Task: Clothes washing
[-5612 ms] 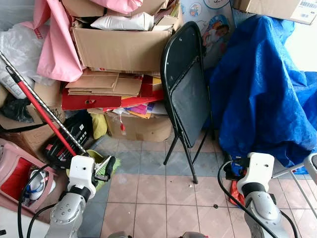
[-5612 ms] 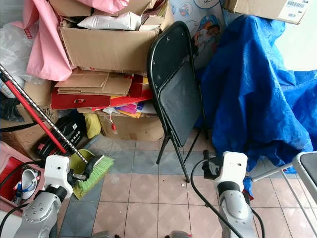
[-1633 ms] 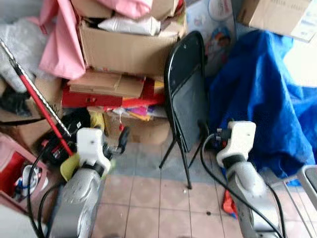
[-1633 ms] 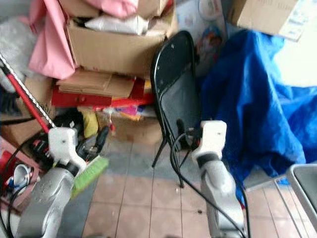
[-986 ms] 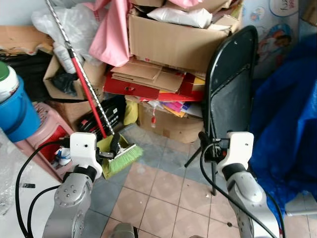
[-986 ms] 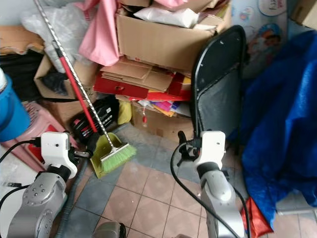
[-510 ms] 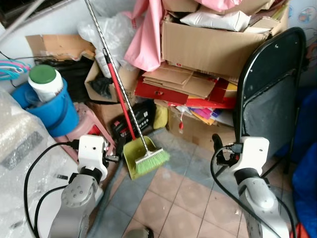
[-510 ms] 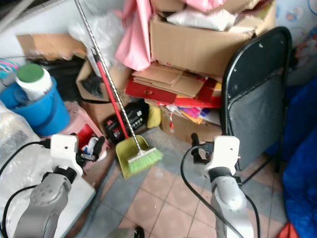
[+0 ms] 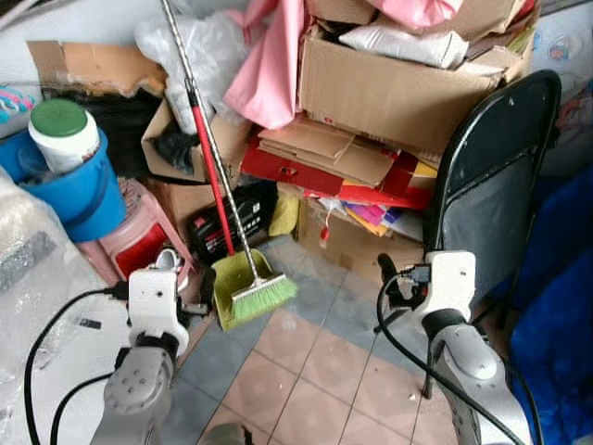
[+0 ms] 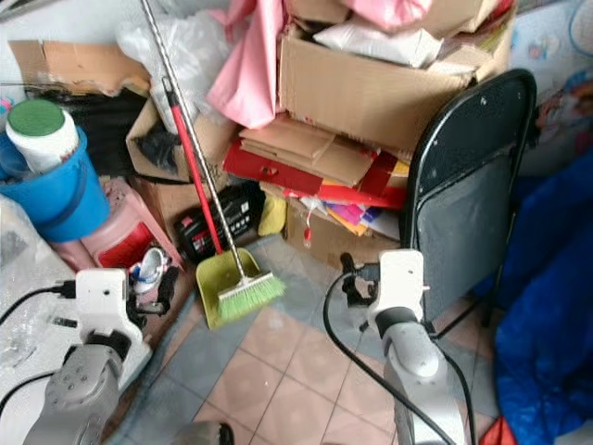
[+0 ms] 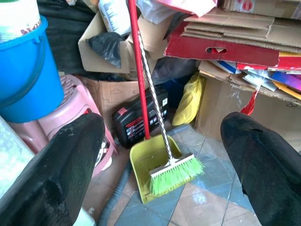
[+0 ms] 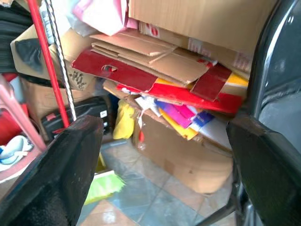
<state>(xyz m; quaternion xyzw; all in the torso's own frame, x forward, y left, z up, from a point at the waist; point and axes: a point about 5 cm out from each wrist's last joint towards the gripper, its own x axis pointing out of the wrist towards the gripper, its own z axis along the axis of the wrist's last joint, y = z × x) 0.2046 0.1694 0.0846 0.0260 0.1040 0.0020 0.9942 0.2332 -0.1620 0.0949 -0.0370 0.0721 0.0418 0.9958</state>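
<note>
Pink cloth (image 9: 269, 56) hangs over the stack of cardboard boxes (image 9: 398, 88) at the back. A white surface wrapped in clear plastic (image 9: 37, 278) sits at my lower left. My left gripper (image 9: 193, 304) is held low beside it, facing a green broom (image 11: 176, 172) and yellow dustpan (image 11: 146, 157); its fingers (image 11: 61, 165) stand wide apart with nothing between them. My right gripper (image 9: 389, 276) hovers in front of the black folding chair (image 9: 491, 204), pointing at the boxes; it is open and empty too, its fingers (image 12: 61, 165) spread wide.
A blue bucket (image 9: 69, 190) holding a white jar with a green lid (image 9: 60, 130) stands on a pink stool (image 9: 139, 246) at the left. A red dustpan handle (image 9: 208, 167) leans on the clutter. A blue tarp (image 9: 556, 343) fills the right. Tiled floor (image 9: 306, 362) lies ahead.
The camera has swung left, bringing the bucket, stool and wrapped surface into view and pushing the tarp off to the right. Both arms rose. Both grippers stay open and empty.
</note>
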